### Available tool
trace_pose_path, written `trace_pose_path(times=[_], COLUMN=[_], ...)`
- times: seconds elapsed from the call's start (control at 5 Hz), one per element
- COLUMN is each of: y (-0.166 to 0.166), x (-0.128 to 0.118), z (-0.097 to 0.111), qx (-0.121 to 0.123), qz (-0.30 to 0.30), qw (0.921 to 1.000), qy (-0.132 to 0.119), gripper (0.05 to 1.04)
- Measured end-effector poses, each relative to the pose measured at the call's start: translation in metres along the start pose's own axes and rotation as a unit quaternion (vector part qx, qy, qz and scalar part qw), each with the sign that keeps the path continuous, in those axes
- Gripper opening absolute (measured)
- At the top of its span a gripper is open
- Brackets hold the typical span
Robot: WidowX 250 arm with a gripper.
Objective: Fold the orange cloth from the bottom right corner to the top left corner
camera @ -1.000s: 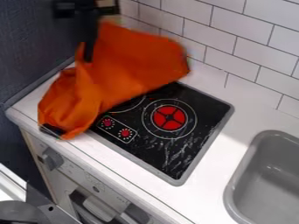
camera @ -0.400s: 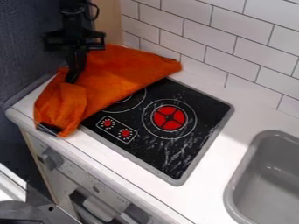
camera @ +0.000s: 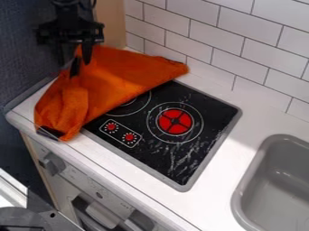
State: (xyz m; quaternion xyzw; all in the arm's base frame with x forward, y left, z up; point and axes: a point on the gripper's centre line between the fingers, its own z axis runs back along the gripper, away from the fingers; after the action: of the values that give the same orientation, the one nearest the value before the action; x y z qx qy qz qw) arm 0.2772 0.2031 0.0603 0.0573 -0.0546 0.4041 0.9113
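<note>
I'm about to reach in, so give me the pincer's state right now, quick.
Pincer: open, fingers apart at the upper left part of the orange cloth; whether they touch it cannot be told.

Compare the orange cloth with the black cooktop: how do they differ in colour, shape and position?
The orange cloth is nearly plain orange, while the black cooktop carries white rings and red markings.
The orange cloth is rumpled and folded, with an uneven outline; the black cooktop is flat and straight-edged.
The orange cloth lies on top, while the black cooktop is partly covered by it.
Both are on the white counter.
</note>
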Motion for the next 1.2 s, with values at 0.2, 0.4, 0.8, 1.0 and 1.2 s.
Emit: trace_pose_path(times=[0.2, 0.4, 0.8, 1.0, 1.2], y=[-0.002, -0.015, -0.066, -0.097, -0.128], x=[-0.005, -0.020, -0.081, -0.118, -0.148], z=[0.020, 0.033, 0.036, 0.042, 0.049], qx=[-0.006, -0.009, 0.023, 0.032, 0.028], qz=[0.010, 0.009, -0.048, -0.078, -0.113], qw=[0.9999, 0.9999, 0.9955, 0.9932, 0.9905], qy=[-0.010, 0.008, 0.079, 0.080, 0.074], gripper=[1.000, 1.001, 1.001, 1.001, 1.001])
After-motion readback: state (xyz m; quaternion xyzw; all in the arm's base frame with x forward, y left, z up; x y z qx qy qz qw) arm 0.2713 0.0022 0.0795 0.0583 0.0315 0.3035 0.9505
